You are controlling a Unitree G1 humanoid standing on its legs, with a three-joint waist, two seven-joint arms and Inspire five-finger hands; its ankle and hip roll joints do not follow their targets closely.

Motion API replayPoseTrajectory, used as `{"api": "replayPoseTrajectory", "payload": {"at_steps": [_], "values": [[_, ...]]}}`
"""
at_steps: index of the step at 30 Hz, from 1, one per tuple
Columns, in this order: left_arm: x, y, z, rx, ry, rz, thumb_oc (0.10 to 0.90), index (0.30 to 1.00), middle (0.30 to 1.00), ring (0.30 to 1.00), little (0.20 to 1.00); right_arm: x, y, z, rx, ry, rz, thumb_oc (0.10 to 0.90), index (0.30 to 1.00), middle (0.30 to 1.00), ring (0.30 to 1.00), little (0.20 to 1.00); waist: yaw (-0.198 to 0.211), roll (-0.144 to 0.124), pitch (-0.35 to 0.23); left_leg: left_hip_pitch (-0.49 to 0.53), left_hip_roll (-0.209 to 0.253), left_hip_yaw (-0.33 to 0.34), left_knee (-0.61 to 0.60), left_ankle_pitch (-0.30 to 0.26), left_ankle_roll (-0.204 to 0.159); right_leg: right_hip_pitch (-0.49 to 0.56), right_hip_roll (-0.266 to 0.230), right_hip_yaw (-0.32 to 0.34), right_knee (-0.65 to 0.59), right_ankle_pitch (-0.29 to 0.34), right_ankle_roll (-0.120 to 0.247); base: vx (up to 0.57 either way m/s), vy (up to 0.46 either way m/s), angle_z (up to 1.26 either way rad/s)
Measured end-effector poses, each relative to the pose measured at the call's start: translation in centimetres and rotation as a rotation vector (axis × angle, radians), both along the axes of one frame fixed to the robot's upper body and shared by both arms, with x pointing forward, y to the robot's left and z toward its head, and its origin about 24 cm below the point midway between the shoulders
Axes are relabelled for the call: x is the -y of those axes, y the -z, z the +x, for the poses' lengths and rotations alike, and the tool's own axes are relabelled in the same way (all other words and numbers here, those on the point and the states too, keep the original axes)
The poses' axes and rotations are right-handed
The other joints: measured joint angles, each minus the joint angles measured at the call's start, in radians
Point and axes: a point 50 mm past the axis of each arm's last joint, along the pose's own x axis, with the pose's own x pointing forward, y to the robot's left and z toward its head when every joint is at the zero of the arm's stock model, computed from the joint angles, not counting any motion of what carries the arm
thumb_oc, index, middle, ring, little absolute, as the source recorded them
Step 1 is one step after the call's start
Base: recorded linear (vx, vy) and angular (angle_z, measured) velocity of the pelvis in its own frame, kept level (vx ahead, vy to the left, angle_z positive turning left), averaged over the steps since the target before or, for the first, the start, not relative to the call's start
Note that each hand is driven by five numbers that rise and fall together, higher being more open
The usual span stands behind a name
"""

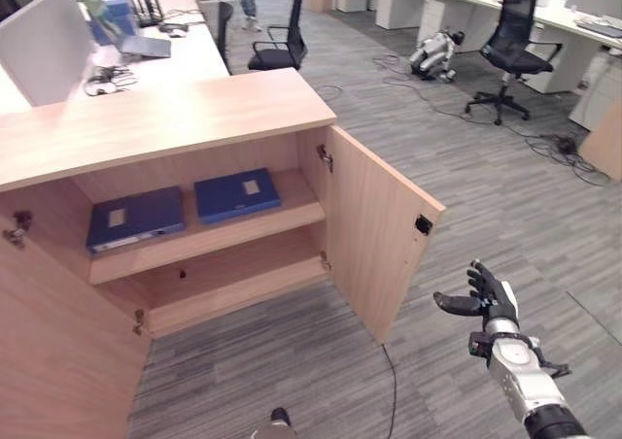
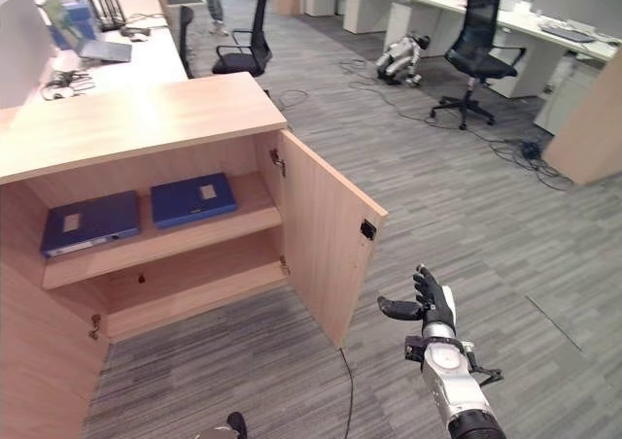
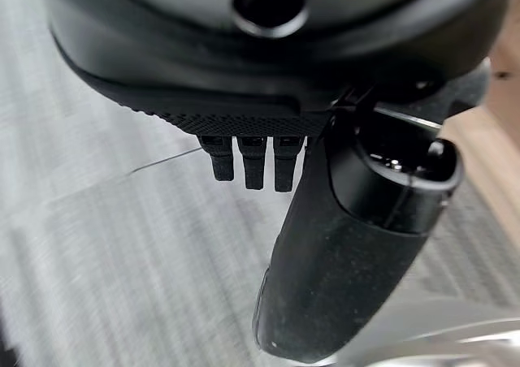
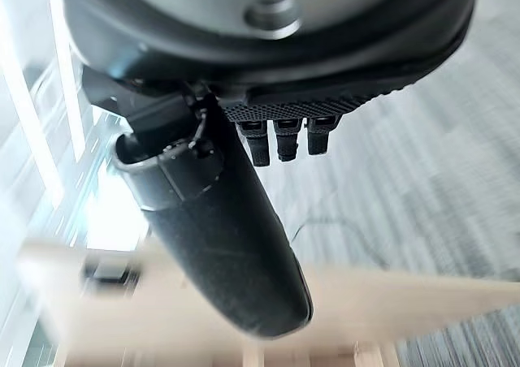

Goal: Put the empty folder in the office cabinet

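Overhead, two blue folders (image 1: 185, 209) lie shelved; wrist views show right hand (image 1: 489, 301) and left hand (image 3: 341, 245) spread, empty.

The cabinet's left door (image 1: 49, 342) is cut off by the picture's edge. The right door (image 4: 244, 302) is blurred in the right wrist view.

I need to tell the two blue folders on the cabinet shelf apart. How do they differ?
The left folder lies toward the shelf's left end; the right folder lies nearer the open door. The left folder looks wider and shows a pale edge along its front; the right folder looks more compact and shows none. Both are dark blue, lie flat on the upper shelf, apart from each other, each with a pale label on top.
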Motion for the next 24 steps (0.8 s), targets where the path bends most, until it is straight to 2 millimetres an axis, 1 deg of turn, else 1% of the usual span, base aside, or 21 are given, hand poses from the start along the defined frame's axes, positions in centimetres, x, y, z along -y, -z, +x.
{"api": "replayPoseTrajectory", "payload": {"at_steps": [1, 2, 3, 4, 5, 6, 9, 11, 13, 14, 19, 21, 24], "values": [[0.1, 0.0, -0.2, -0.011, -0.004, -0.003, 0.8, 0.9, 0.9, 0.9, 0.9, -1.2, -0.6, 0.5, 0.021, -0.068, 0.012, 0.8, 0.9, 0.9, 0.9, 0.9, 0.004, -0.009, 0.002, -0.001, -0.027, 0.0, -0.006, -0.031, 0.012, 0.019, 0.003, -0.022, -0.036, 0.018, -0.003, 0.02, -0.104, 0.31], [0.3, 0.1, -0.1, -0.008, -0.004, -0.008, 0.8, 0.9, 0.9, 0.9, 0.9, -2.6, -1.6, 1.5, 0.051, -0.134, 0.022, 0.8, 0.9, 0.9, 0.9, 0.9, 0.004, -0.002, 0.001, 0.005, -0.061, 0.0, -0.024, -0.043, 0.015, 0.037, 0.03, -0.043, -0.079, 0.036, -0.01, 0.01, -0.074, 0.31], [0.2, 0.1, -0.1, -0.006, -0.003, -0.007, 0.8, 0.9, 0.9, 0.9, 0.9, -2.6, -1.7, 1.6, 0.051, -0.142, 0.027, 0.8, 0.9, 0.9, 0.9, 0.9, 0.0, 0.003, 0.001, 0.021, -0.067, 0.002, -0.035, -0.044, 0.02, 0.043, 0.045, -0.044, -0.088, 0.041, -0.009, 0.0, -0.048, 0.21], [0.0, 0.0, 0.0, -0.004, -0.003, -0.001, 0.8, 0.9, 0.9, 0.9, 0.9, -2.7, -1.8, 1.6, 0.044, -0.173, 0.031, 0.8, 0.9, 0.9, 0.9, 0.9, -0.006, -0.003, 0.002, 0.04, -0.067, 0.003, -0.069, -0.048, 0.028, 0.049, 0.057, -0.047, -0.096, 0.042, -0.007, 0.01, -0.039, 0.01], [0.0, 0.0, 0.2, 0.001, -0.002, -0.001, 0.8, 0.9, 0.9, 0.9, 0.9, -2.6, -2.0, 1.6, 0.039, -0.199, 0.032, 0.8, 0.9, 0.9, 0.9, 0.9, -0.005, -0.006, 0.003, 0.044, -0.067, -0.003, -0.077, -0.048, 0.028, 0.049, 0.059, -0.047, -0.098, 0.043, -0.006, 0.01, -0.037, -0.03], [0.2, 0.0, 0.6, 0.014, 0.002, -0.009, 0.8, 0.9, 0.9, 0.9, 0.9, -2.6, -2.2, 1.7, 0.031, -0.244, 0.023, 0.8, 0.9, 0.9, 0.9, 0.9, -0.005, -0.006, 0.004, 0.045, -0.069, -0.005, -0.08, -0.047, 0.029, 0.055, 0.063, -0.047, -0.108, 0.047, -0.003, 0.01, -0.03, -0.08], [0.4, -0.1, 2.1, 0.054, 0.018, -0.027, 0.8, 0.9, 0.9, 0.9, 0.9, -2.5, -2.6, 2.2, 0.013, -0.285, -0.001, 0.8, 0.9, 0.9, 0.9, 0.9, -0.018, -0.004, 0.005, 0.053, -0.071, -0.007, -0.071, -0.046, 0.03, 0.093, 0.074, -0.046, -0.165, 0.075, 0.003, 0.0, -0.012, -0.04], [0.2, -0.1, 2.1, 0.052, 0.016, -0.023, 0.8, 0.9, 0.9, 0.9, 0.9, -2.9, -2.8, 2.8, 0.008, -0.298, -0.006, 0.8, 0.9, 0.9, 0.9, 0.9, -0.03, -0.003, 0.005, 0.052, -0.069, -0.008, -0.07, -0.046, 0.029, 0.105, 0.081, -0.043, -0.197, 0.09, 0.002, 0.01, -0.012, -0.04], [0.2, -0.1, 1.9, 0.044, 0.01, -0.025, 0.8, 0.9, 0.9, 0.9, 0.9, -2.5, -3.1, 3.2, 0.005, -0.291, -0.008, 0.8, 0.9, 0.9, 0.9, 0.9, -0.032, 0.0, 0.006, 0.051, -0.068, -0.008, -0.071, -0.045, 0.028, 0.121, 0.088, -0.045, -0.236, 0.11, -0.002, 0.01, 0.003, 0.03], [0.3, -0.1, 2.1, 0.05, 0.011, -0.028, 0.8, 0.9, 0.9, 0.9, 0.9, -2.1, -3.3, 3.4, 0.004, -0.284, -0.021, 0.8, 0.9, 0.9, 0.9, 0.9, -0.032, 0.003, 0.008, 0.051, -0.068, -0.008, -0.072, -0.044, 0.025, 0.127, 0.089, -0.046, -0.25, 0.119, -0.003, 0.01, 0.006, 0.04], [0.2, -0.1, 1.9, 0.054, -0.046, -0.034, 0.8, 0.9, 0.9, 0.9, 0.9, -1.4, -3.8, 3.9, 0.01, -0.257, -0.039, 0.8, 0.9, 0.9, 0.9, 0.9, -0.033, 0.011, 0.011, 0.052, -0.074, -0.005, -0.092, -0.042, 0.025, 0.13, 0.09, -0.046, -0.278, 0.137, 0.0, 0.0, 0.0, 0.0], [0.2, -0.1, 1.9, 0.057, -0.054, -0.034, 0.8, 0.9, 0.9, 0.9, 0.9, -1.6, -3.7, 3.9, 0.012, -0.25, -0.005, 0.8, 0.9, 0.9, 0.9, 0.9, -0.033, 0.011, 0.011, 0.05, -0.075, -0.006, -0.095, -0.042, 0.025, 0.13, 0.091, -0.045, -0.288, 0.146, 0.005, 0.0, -0.006, -0.02], [0.0, -0.1, 1.8, 0.058, -0.063, -0.029, 0.8, 0.9, 0.9, 0.9, 0.9, -3.0, -3.4, 3.7, 0.002, -0.269, 0.1, 0.8, 0.9, 0.9, 0.9, 0.9, -0.039, 0.013, 0.013, 0.054, -0.079, -0.006, -0.105, -0.042, 0.025, 0.134, 0.096, -0.043, -0.303, 0.156, 0.007, -0.01, -0.019, -0.08]]}}
